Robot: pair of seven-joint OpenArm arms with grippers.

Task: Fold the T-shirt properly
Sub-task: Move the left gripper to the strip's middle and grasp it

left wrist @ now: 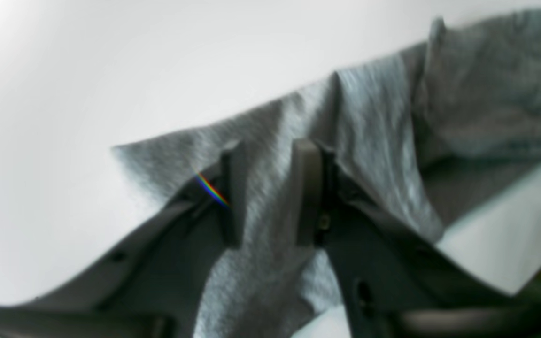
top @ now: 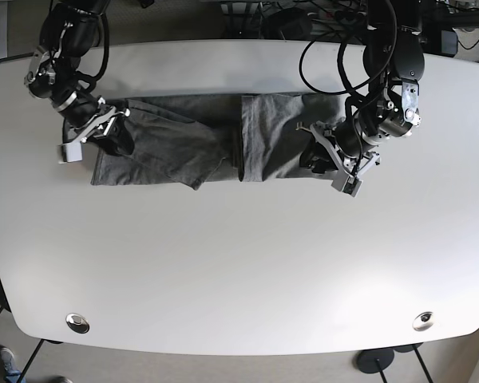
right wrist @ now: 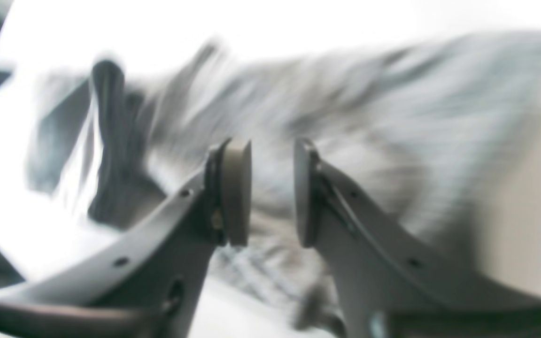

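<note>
The grey T-shirt (top: 184, 136) lies as a long strip across the far half of the white table (top: 239, 263), with a fold line near its middle. My left gripper (top: 335, 163) is over the shirt's right end. In the left wrist view its jaws (left wrist: 270, 150) stand apart with the grey cloth (left wrist: 374, 117) running between them. My right gripper (top: 112, 140) is at the shirt's left end. In the right wrist view its jaws (right wrist: 273, 150) also stand apart over blurred grey cloth (right wrist: 392, 117).
Cables and dark equipment (top: 303, 16) sit beyond the table's far edge. Round metal fittings (top: 77, 322) are set in the table's near corners.
</note>
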